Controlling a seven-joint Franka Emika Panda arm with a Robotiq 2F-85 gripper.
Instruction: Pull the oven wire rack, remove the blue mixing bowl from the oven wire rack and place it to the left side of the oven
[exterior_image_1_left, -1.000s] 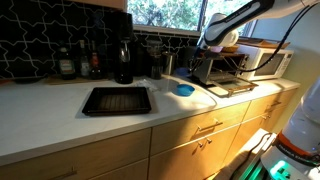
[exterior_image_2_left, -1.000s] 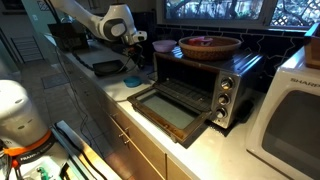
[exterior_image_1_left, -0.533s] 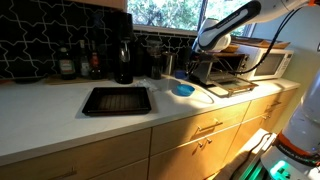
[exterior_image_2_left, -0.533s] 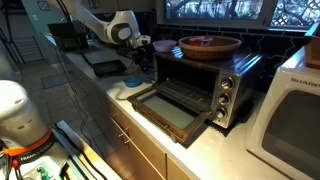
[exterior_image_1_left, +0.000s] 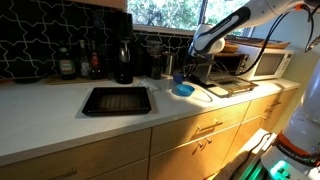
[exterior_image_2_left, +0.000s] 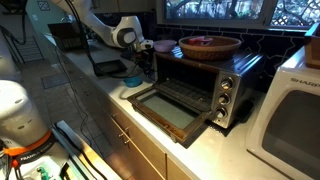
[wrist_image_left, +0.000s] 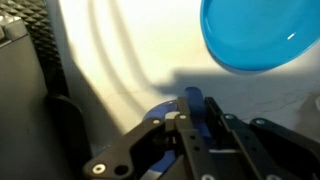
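Note:
In the wrist view my gripper (wrist_image_left: 200, 102) is shut on the rim of the blue mixing bowl, whose blue wall shows between the two fingers. The bowl hangs above the pale counter. In both exterior views the gripper (exterior_image_1_left: 199, 46) (exterior_image_2_left: 136, 44) hovers above the counter, to the side of the oven (exterior_image_1_left: 228, 66) (exterior_image_2_left: 205, 78). The oven's glass door lies open and flat. The oven wire rack (exterior_image_2_left: 188, 93) shows in the oven's mouth. A flatter light-blue dish (wrist_image_left: 262, 35) (exterior_image_1_left: 183, 89) (exterior_image_2_left: 132, 80) rests on the counter just below the gripper.
A black baking tray (exterior_image_1_left: 116, 100) (exterior_image_2_left: 106, 67) lies further along the counter. Bottles (exterior_image_1_left: 80, 62) and a dark jug (exterior_image_1_left: 123, 60) stand against the tiled wall. A brown bowl (exterior_image_2_left: 210, 45) sits on the oven's top. A white microwave (exterior_image_1_left: 270, 62) (exterior_image_2_left: 292, 112) stands beyond the oven.
The gripper, still shut on the blue bowl, has moved away from the oven's front and a little lower, toward the light-blue dish. Nothing else has shifted.

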